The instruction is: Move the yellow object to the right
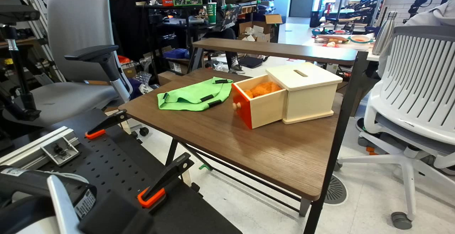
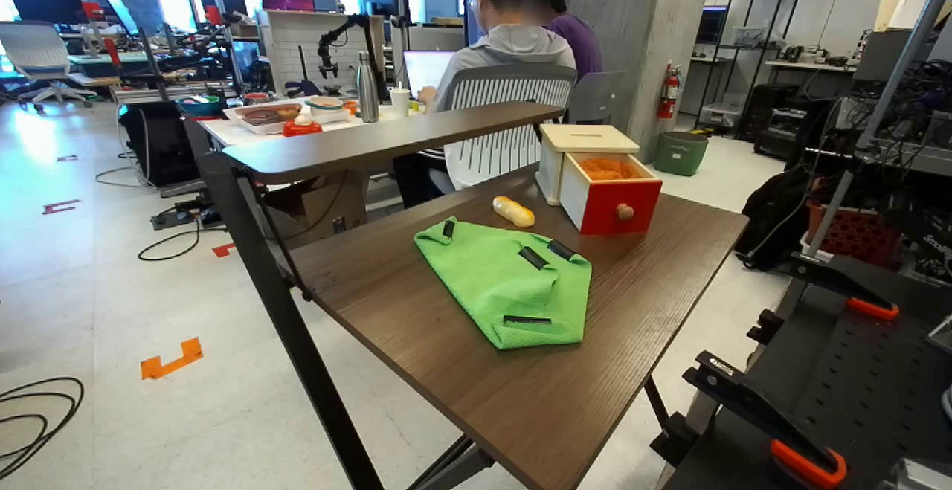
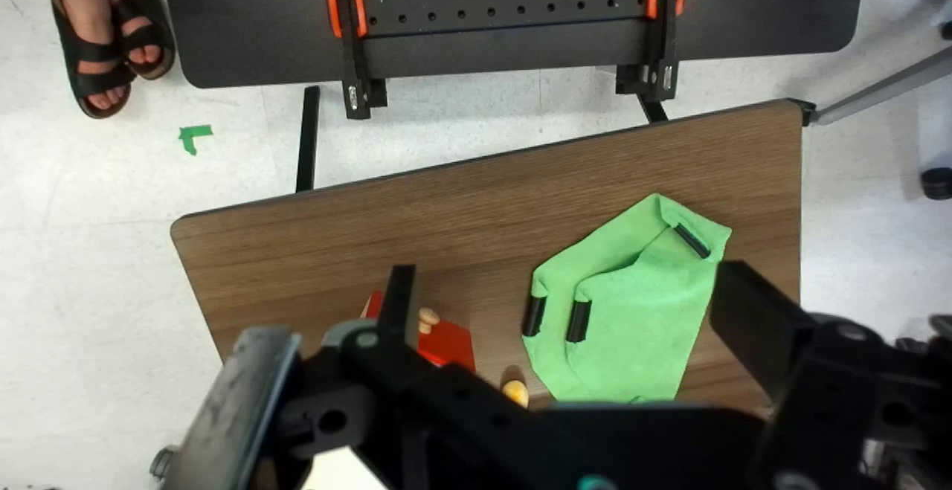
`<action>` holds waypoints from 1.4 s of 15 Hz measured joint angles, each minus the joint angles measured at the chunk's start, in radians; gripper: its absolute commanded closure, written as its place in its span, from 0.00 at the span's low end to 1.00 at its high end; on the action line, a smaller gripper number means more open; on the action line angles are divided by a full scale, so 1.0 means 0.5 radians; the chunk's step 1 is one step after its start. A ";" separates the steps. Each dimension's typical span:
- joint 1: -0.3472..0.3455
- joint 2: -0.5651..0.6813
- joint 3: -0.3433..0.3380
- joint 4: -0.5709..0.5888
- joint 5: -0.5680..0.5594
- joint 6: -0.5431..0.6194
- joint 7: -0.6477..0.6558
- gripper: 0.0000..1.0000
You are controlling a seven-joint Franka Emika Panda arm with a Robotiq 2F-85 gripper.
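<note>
The yellow object (image 2: 513,212) is a small, low, elongated lump. It lies on the brown table (image 2: 387,282) between the green cloth (image 2: 520,282) and the wooden box (image 2: 587,137). In the wrist view only one rounded end of the yellow object (image 3: 515,393) shows; my gripper's body hides the rest. It does not show in the other exterior picture, where the box (image 1: 302,81) stands. My gripper (image 3: 569,274) is open and empty, high above the table, with its fingers spread wide on either side of the cloth.
The box's red-fronted drawer (image 2: 621,206) is pulled out, with orange material (image 2: 608,169) inside. A raised shelf (image 1: 277,51) runs along the table's far edge. A black perforated bench (image 3: 506,51) with orange-tipped clamps (image 3: 666,29) stands across a gap.
</note>
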 measured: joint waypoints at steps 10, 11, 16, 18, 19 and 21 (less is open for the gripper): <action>0.071 0.759 0.040 0.340 0.085 0.458 -0.028 0.00; 0.075 0.862 0.055 0.405 0.086 0.482 -0.028 0.00; 0.081 1.372 0.101 0.839 0.096 0.512 -0.028 0.00; 0.078 1.575 0.101 1.037 0.097 0.512 -0.028 0.00; 0.075 1.675 0.101 1.134 0.097 0.512 -0.028 0.00; 0.070 1.868 0.101 1.317 0.097 0.512 -0.028 0.00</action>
